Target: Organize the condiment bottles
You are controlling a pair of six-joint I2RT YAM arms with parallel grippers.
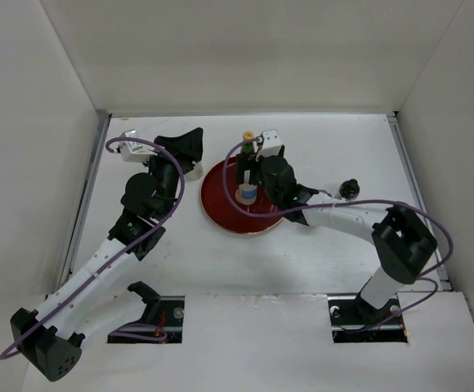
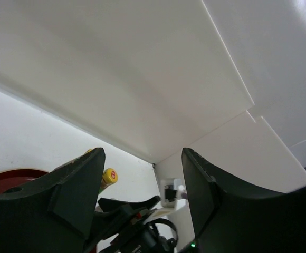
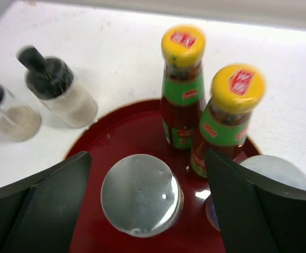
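Two red sauce bottles with yellow caps (image 3: 182, 84) (image 3: 227, 116) stand upright at the back of the round red tray (image 3: 116, 132). A silver-lidded jar (image 3: 141, 194) stands on the tray below my right gripper (image 3: 146, 161), which is open with a finger on each side of the jar. A second silver lid (image 3: 274, 167) shows partly behind the right finger. Two dark-capped shakers (image 3: 58, 89) (image 3: 5, 113) stand on the table left of the tray. A third shaker (image 1: 349, 188) stands right of the tray. My left gripper (image 2: 142, 158) is open and empty, left of the tray (image 1: 221, 204).
White walls enclose the table on the left, back and right. The left wrist view points up at the back wall and corner, with one yellow cap (image 2: 109, 176) and the tray's rim (image 2: 10, 176) low in it. My left arm (image 1: 139, 212) covers the shakers from above.
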